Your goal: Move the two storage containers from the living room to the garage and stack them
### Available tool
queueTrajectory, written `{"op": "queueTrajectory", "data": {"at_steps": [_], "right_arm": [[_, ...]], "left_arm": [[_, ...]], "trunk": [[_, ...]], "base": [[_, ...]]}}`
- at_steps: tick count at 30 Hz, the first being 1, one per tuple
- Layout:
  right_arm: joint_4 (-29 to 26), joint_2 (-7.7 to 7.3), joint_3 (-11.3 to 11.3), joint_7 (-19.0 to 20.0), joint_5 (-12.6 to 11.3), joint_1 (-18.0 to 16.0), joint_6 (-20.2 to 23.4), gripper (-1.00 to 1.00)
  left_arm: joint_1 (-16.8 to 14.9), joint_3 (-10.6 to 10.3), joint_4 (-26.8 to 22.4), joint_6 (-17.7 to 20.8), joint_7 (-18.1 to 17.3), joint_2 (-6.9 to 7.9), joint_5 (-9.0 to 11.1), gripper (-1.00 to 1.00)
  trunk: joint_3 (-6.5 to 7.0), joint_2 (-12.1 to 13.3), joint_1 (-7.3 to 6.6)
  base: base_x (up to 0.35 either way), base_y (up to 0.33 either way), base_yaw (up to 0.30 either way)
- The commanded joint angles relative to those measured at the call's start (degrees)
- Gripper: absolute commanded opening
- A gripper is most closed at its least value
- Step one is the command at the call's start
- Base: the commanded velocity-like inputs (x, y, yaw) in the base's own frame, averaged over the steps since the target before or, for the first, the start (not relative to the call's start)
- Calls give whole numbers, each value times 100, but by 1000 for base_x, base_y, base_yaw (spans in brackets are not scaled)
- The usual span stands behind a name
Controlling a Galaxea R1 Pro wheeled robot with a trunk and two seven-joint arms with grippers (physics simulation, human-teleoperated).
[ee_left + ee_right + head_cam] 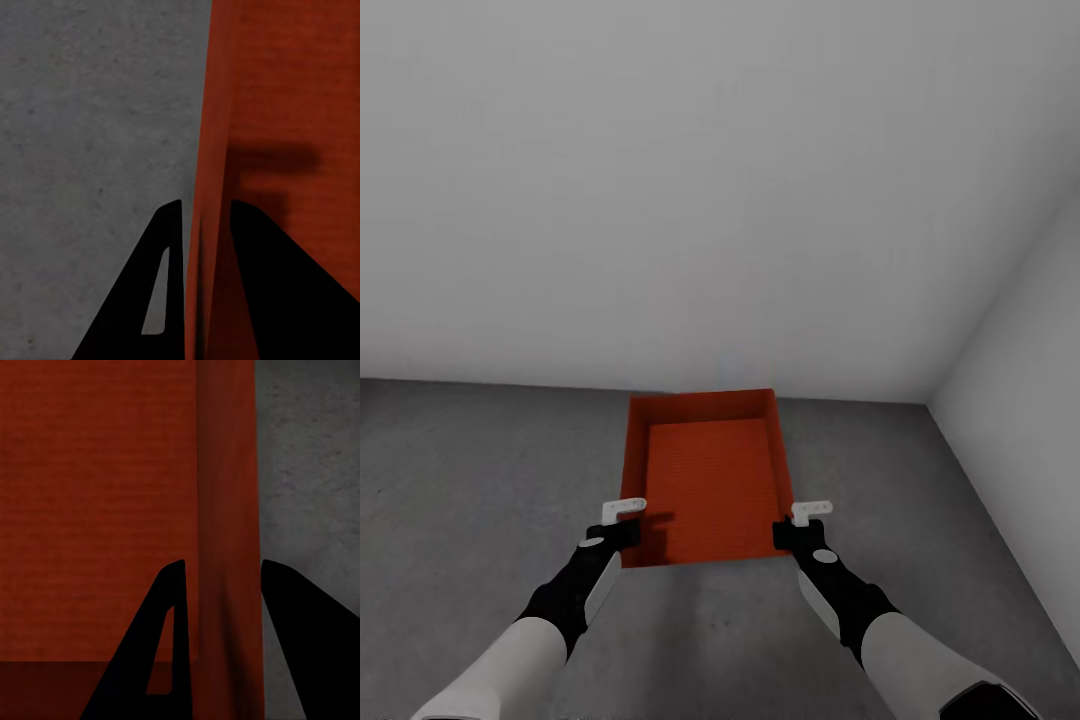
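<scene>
I am holding one container (705, 478) by its side walls above the concrete floor (470, 480), near the white wall (710, 180). Left gripper (204, 225) is clamped on its wall; right gripper (221, 585) straddles its wall with a gap. Second container is remaining, I judge.

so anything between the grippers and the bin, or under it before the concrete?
Nothing visible. The left gripper and right gripper each straddle a side wall of the storage container, which sits over bare grey floor near the white wall.
</scene>
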Motion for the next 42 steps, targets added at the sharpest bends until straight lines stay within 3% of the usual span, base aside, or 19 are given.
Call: {"op": "queueTrajectory", "data": {"at_steps": [1, 9, 42], "right_arm": [[356, -320, -64, -414, -102, -4, -36, -100], [356, -320, -64, -412, -101, -2, -36, -100], [356, -321, -64, -414, -102, -5, -36, -100]], "left_arm": [[-4, 61, -41, 18, 53, 5, -28, -100], [-4, 61, -40, 18, 53, 5, -28, -100], [-4, 61, -41, 18, 53, 5, -28, -100]], "trunk": [[-32, -44, 22], [-249, -365, 198], [-554, -365, 198]], "base": [[0, 0, 0], [0, 0, 0], [0, 0, 0]]}}
